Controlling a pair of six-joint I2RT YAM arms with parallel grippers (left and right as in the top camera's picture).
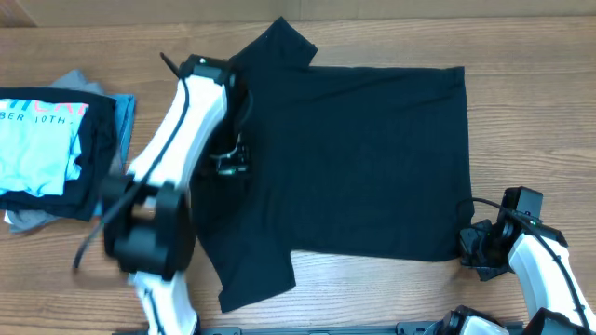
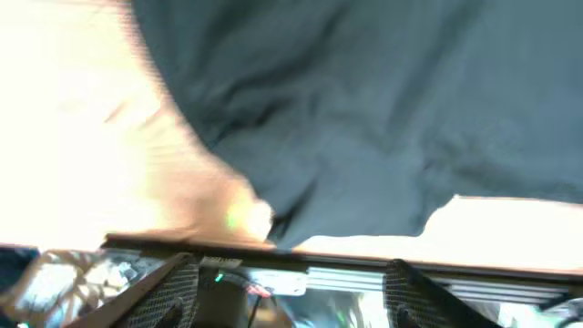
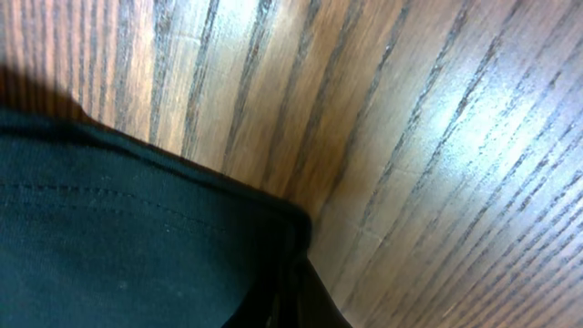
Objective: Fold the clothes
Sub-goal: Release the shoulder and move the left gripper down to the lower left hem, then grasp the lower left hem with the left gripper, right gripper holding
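T-shirt [image 1: 363,158], black, lies spread flat across the middle of the table [image 1: 521,56], hem to the right, one sleeve at the far edge and the other at the near edge.

The left arm [image 1: 177,140] reaches from the near edge up over the shirt's neck end, its white link slanting across the cloth. The left gripper [image 1: 233,160] hangs over the fabric there with its fingers [image 2: 168,292] spread apart and nothing between them; the wrist view shows wrinkled cloth just ahead.

The right arm [image 1: 540,270] is bent low at the near right corner. The right gripper [image 1: 477,247] is pressed together, pinching the near corner of the hem, where the stitched edge runs in to the fingertips.

A folded blue shirt [image 1: 37,149] lies at the left edge, well apart from the T-shirt. Its dark lettering is cut off; only "BER 10TH" can be read. It rests on a dark cloth [image 1: 98,177], and a grey garment [image 1: 28,221] pokes out below.
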